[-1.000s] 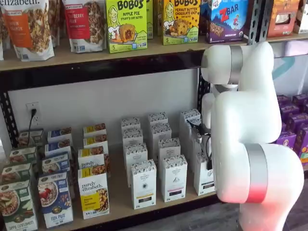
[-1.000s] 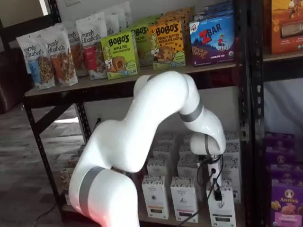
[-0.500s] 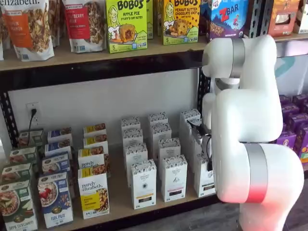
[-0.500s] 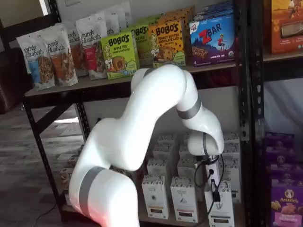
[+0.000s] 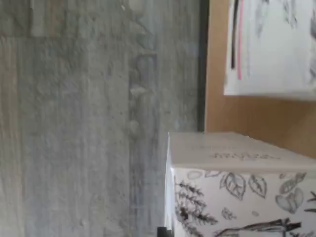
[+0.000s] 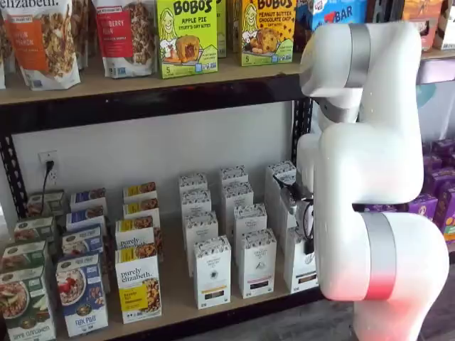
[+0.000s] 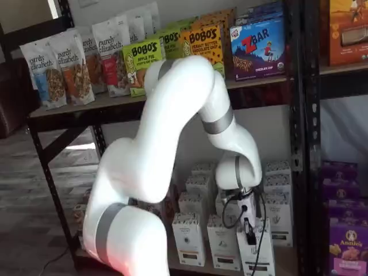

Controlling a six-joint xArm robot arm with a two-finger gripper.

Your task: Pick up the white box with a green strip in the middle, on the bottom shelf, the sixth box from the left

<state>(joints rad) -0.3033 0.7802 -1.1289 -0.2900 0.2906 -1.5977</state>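
Since the earlier frames the gripper (image 7: pixel 249 233) has been drawing the white box (image 7: pixel 257 253) forward on the bottom shelf (image 6: pixel 178 302), pinching its top at lower right in both shelf views. To its left, two front-row white boxes are standing.

On the top shelf, the green box (image 6: pixel 186 37) reads "BOBO'S APPLE PIE", the yellow box (image 6: pixel 267 30) beside it "BOBO'S PEANUT BUTTER CHOCOLATE CHIP", and the blue box (image 7: pixel 258 49) "ZBAR". The granola bags (image 7: pixel 56 68) at the far end carry "purely elizabeth.", a name repeated on the yellow-labelled boxes (image 6: pixel 138 285) on the bottom shelf. A purple box (image 7: pixel 347 248) in the neighbouring bay reads "Annie's"; the print on the white leaf-patterned box (image 5: pixel 242 187) in the wrist view is too blurred to read.
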